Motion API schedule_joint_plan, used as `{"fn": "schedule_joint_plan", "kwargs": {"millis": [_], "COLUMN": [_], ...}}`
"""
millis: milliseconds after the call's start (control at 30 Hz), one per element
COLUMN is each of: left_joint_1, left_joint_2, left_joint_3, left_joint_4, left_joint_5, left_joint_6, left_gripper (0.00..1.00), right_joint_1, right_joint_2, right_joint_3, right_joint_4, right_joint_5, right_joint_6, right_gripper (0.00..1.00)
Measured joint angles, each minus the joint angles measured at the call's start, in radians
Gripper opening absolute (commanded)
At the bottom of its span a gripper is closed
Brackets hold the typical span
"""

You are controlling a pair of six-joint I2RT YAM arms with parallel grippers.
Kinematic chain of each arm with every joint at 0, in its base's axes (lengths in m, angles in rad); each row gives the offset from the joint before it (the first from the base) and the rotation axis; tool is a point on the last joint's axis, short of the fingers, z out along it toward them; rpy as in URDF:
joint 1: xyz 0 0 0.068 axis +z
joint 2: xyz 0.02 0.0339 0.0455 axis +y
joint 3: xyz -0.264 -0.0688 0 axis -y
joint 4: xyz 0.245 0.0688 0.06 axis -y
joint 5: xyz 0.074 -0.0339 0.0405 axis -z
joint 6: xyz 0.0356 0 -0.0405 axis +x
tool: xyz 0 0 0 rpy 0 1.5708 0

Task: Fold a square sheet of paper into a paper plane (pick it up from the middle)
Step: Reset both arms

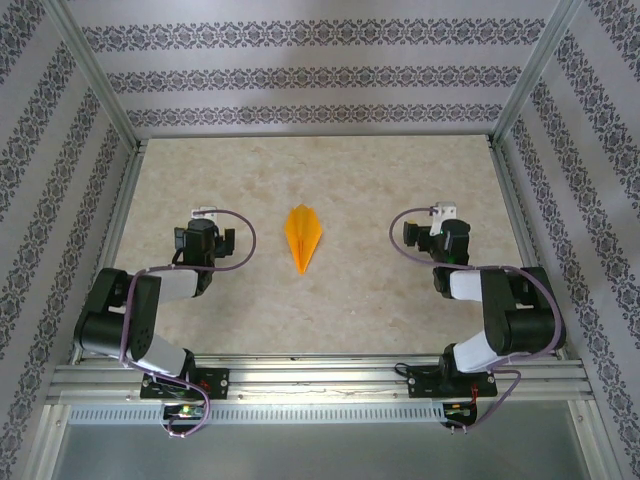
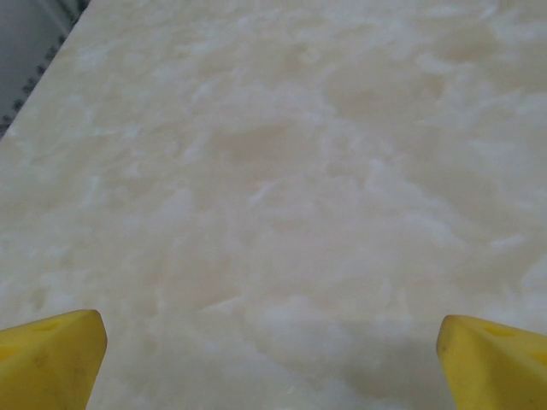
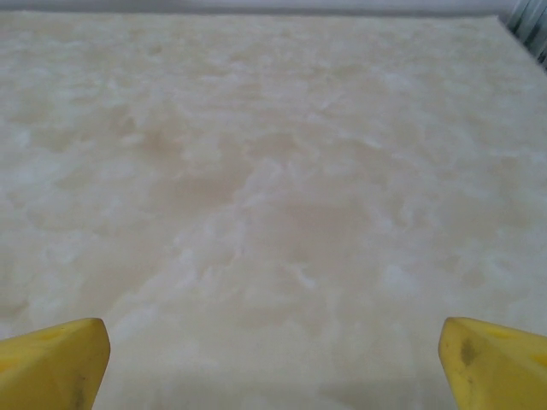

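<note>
At centre of the overhead frame lies the paper plane (image 1: 304, 237), folded, with folding judged complete. Left gripper (image 2: 272, 367) and right gripper (image 3: 273, 367) stand wide and empty either side of it; only withdrawal appears outstanding.

Orange paper plane (image 1: 304, 237) on table (image 1: 360, 170), left gripper (image 1: 205, 214) and right gripper (image 1: 444, 211) flanking it

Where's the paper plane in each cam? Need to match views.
Top external: paper plane lies mid marbled tabletop, between the two arms.
Left wrist: tabletop beyond the left fingertips, spread wide.
Right wrist: tabletop beyond the right fingertips, spread wide.
Shared landmark: the marbled tabletop.
</note>
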Motion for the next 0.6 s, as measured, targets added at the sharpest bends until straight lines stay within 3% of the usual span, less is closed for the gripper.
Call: {"fn": "schedule_joint_plan", "kwargs": {"millis": [200,600], "left_joint_1": [0.089,0.103], "left_joint_2": [0.050,0.075], "left_joint_3": [-0.076,-0.116], "left_joint_4": [0.241,0.362], "left_joint_5": [0.166,0.138], "left_joint_6": [-0.003,-0.047], "left_gripper": [0.99,0.99], "right_joint_1": [0.000,0.003], "right_joint_2": [0.011,0.011], "right_joint_3": [-0.007,-0.008], "right_joint_4": [0.089,0.138], "right_joint_5": [-0.003,0.017], "right_joint_6": [0.003,0.003], "right_gripper": [0.98,0.98]}}
